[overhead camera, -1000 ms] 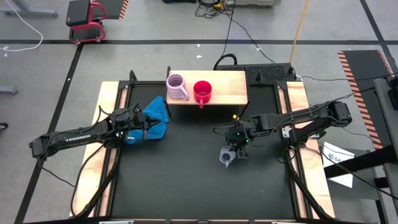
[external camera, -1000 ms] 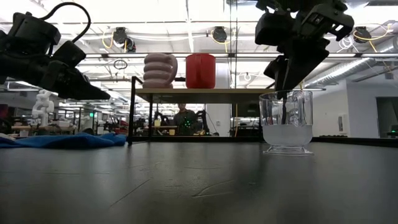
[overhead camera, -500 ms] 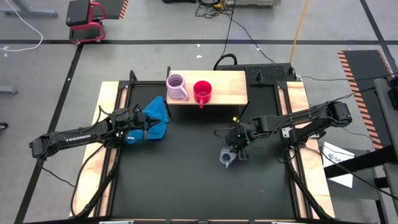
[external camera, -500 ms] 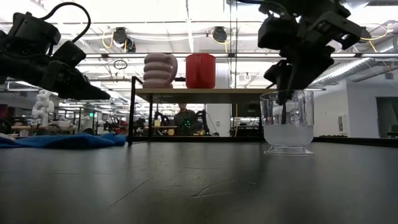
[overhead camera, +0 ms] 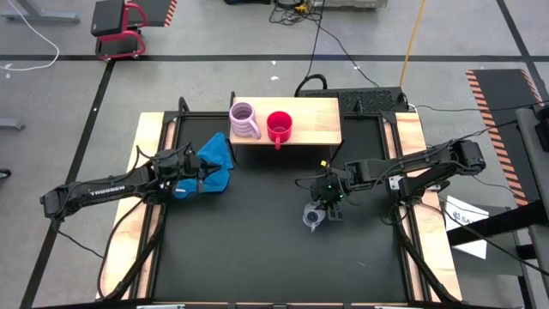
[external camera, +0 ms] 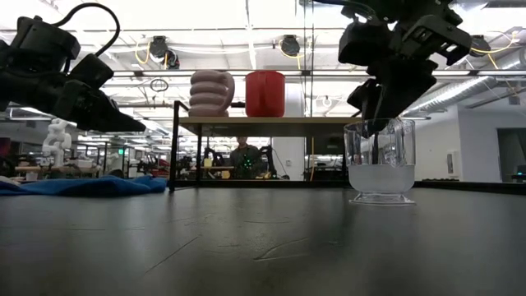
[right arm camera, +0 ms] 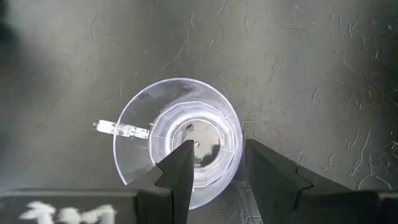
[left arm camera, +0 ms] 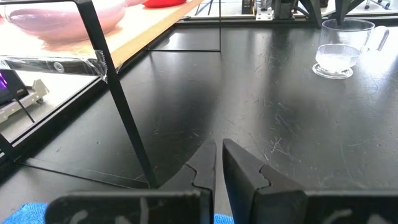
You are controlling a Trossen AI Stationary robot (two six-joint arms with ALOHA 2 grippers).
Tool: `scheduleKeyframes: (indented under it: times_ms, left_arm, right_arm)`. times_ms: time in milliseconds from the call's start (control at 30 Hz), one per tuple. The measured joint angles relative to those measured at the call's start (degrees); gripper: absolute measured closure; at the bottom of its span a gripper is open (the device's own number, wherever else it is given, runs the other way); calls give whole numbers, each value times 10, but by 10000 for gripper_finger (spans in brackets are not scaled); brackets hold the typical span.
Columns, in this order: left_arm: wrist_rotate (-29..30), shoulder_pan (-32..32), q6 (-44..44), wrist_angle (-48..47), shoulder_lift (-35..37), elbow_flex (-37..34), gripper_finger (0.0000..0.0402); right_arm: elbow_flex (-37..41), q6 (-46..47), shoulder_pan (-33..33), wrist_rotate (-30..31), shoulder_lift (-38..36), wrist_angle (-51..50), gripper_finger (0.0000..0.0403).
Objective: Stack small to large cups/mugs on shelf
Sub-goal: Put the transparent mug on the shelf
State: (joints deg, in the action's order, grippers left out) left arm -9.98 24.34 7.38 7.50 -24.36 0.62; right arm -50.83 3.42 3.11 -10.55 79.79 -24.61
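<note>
The clear glass cup (overhead camera: 313,216) (external camera: 380,160) (right arm camera: 177,140) stands upright on the black table, right of centre, and also shows far off in the left wrist view (left arm camera: 339,53). My right gripper (right arm camera: 219,149) (external camera: 378,123) hangs over it, pointing down and open. One finger is inside the cup and one is outside its wall; I see no touch. The ribbed lilac mug (overhead camera: 244,120) (external camera: 211,92) and the red mug (overhead camera: 279,126) (external camera: 265,93) stand side by side on the wooden shelf (overhead camera: 317,116) (external camera: 271,121). My left gripper (left arm camera: 219,155) (overhead camera: 206,178) is shut and waits above the blue cloth.
A crumpled blue cloth (overhead camera: 219,154) (external camera: 82,186) lies on the table's left side beside the shelf's dark leg (left arm camera: 124,118). Pale wooden rails (overhead camera: 141,172) run along both sides of the table. The black tabletop (overhead camera: 257,249) stretches between the arms and toward the near edge.
My right gripper has tipped slightly above the glass cup, with one finger staying inside it. The cup has kept its place.
</note>
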Motion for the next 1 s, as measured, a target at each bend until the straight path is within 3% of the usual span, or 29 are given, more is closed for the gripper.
scheduleKeyframes:
  times_ms: [533, 1000]
  left_arm:
    - [0, 0, -2, 0, 0, 0, 371]
    - [0, 0, -2, 0, 0, 0, 371]
  right_arm:
    - [21, 14, -1, 4, 0, 34, 271]
    - [21, 3, -1, 20, 0, 33, 393]
